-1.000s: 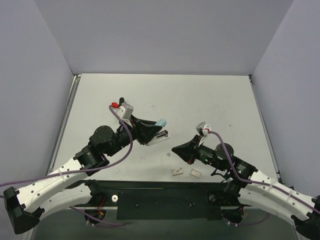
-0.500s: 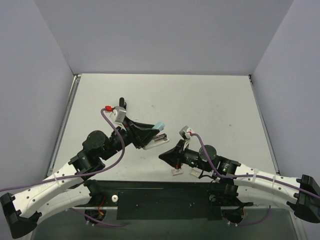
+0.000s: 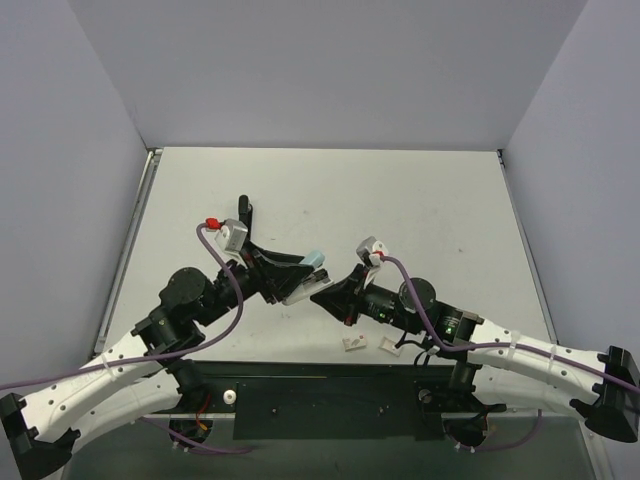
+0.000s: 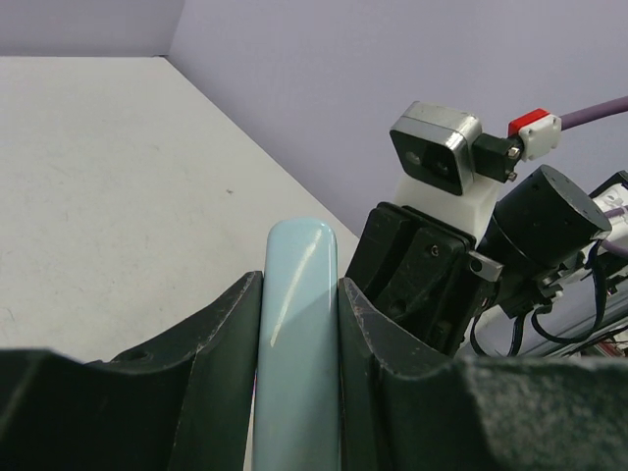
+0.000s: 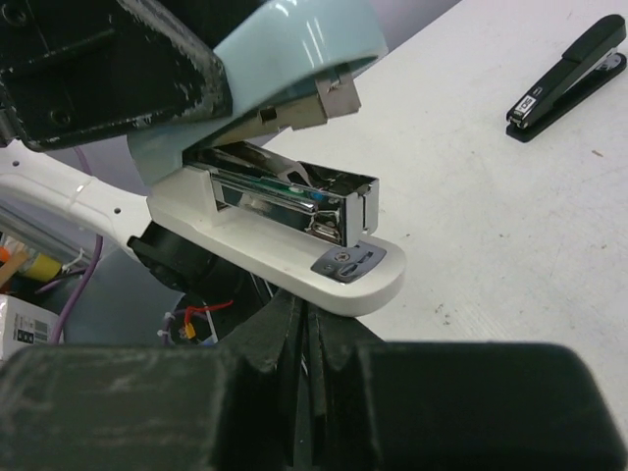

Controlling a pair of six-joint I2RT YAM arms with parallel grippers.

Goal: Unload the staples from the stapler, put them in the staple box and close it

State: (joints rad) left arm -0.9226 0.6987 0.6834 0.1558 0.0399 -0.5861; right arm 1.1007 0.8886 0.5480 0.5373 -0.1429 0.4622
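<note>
My left gripper [image 3: 297, 273] is shut on a stapler [image 3: 306, 278] with a light blue top [image 4: 297, 324] and a white base [image 5: 285, 257], and holds it above the table. In the right wrist view its top [image 5: 294, 39] is hinged up and the metal magazine [image 5: 294, 196] is exposed. My right gripper [image 3: 326, 296] is shut and empty. Its tips [image 5: 312, 329] sit just below the front end of the white base. Whether they touch it is unclear.
A black stapler [image 5: 567, 78] lies on the table beyond, also in the top view [image 3: 245, 209]. Two small pale pieces [image 3: 353, 343] [image 3: 389, 345] lie near the table's front edge, under the right arm. Purple walls surround the table.
My right gripper has moved up and left from near the front edge to the front of the stapler. My left gripper has drawn the stapler slightly down and left.
</note>
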